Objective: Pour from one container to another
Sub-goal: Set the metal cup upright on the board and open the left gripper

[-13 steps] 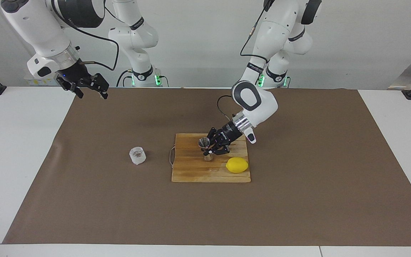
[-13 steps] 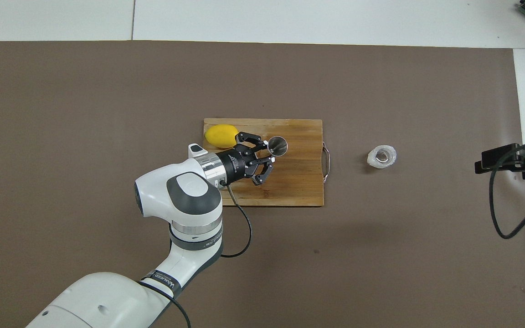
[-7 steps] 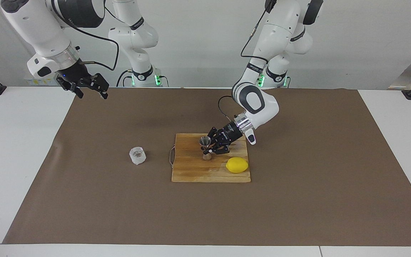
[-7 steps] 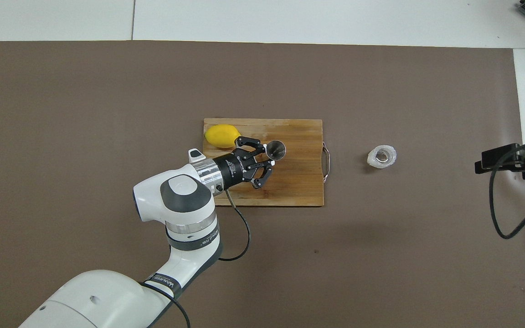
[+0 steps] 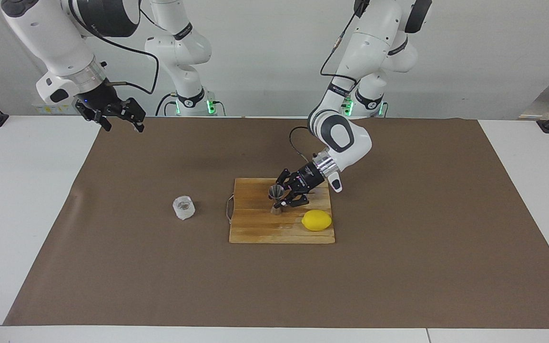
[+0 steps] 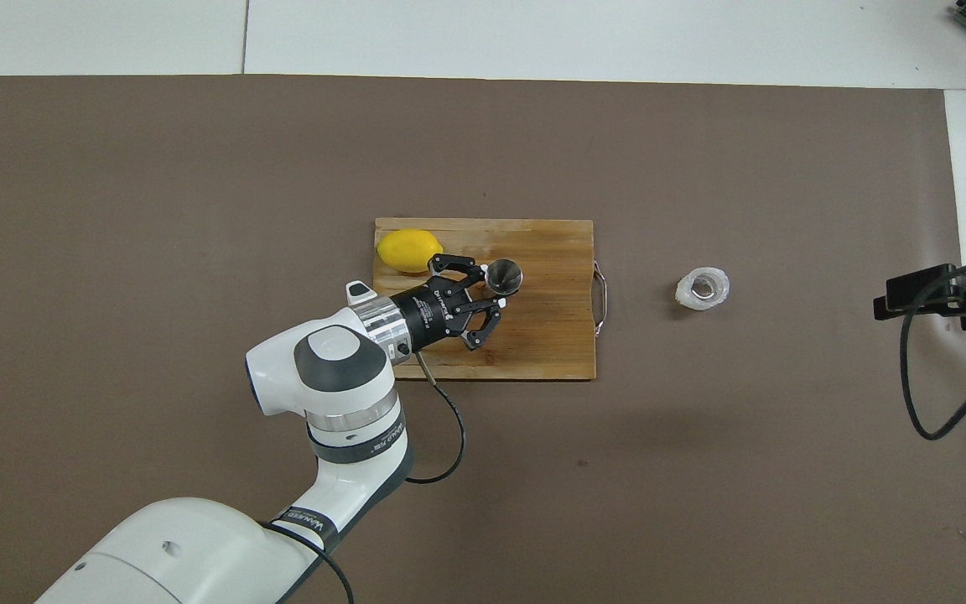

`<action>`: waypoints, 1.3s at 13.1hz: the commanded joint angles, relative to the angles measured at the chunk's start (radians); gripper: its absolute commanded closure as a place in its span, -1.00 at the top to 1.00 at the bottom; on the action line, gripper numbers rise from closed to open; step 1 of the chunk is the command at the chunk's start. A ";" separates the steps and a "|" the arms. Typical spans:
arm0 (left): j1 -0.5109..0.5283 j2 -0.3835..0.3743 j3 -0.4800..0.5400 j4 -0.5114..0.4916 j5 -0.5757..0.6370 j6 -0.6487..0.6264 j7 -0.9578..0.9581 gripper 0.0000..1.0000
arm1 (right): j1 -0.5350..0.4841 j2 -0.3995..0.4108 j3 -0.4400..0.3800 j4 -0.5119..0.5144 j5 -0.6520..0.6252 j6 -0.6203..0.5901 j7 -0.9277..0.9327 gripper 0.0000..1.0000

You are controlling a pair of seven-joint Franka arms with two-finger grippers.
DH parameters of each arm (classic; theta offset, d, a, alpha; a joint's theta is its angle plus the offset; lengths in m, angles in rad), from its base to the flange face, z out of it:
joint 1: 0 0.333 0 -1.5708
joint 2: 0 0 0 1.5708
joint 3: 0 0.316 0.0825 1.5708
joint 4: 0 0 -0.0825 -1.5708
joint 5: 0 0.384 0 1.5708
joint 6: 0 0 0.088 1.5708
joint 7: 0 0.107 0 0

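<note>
The steel jigger stands upright on the wooden cutting board, beside the lemon. My left gripper is low over the board and reaches the jigger from the left arm's end, its jaws apart on either side of the jigger's waist. In the overhead view the jigger sits just off the left gripper. The frosty glass tumbler stands alone on the brown mat toward the right arm's end, also seen from overhead. My right gripper waits open, high over the mat's edge.
A yellow lemon lies on the board's corner at the left arm's end, close to my left gripper's wrist. The board has a wire handle on the side facing the tumbler. A brown mat covers the table.
The jigger has gone from leaning to upright. My left gripper's jaws have spread a little and the hand has drawn back slightly toward the left arm's end. The right arm has not moved.
</note>
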 commanded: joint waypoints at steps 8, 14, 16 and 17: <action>0.070 -0.025 -0.001 -0.014 0.288 -0.078 0.008 1.00 | -0.003 -0.016 0.001 -0.015 0.021 -0.008 0.000 1.00; 0.120 -0.103 0.006 -0.025 0.799 -0.072 -0.003 1.00 | -0.003 -0.016 0.001 -0.015 0.021 -0.008 0.000 1.00; 0.132 -0.122 0.015 -0.023 0.914 -0.067 -0.003 1.00 | -0.005 -0.016 0.003 -0.015 0.021 -0.008 0.000 1.00; 0.144 -0.123 0.018 -0.017 1.015 -0.070 -0.003 1.00 | -0.003 -0.016 0.001 -0.015 0.021 -0.008 -0.003 1.00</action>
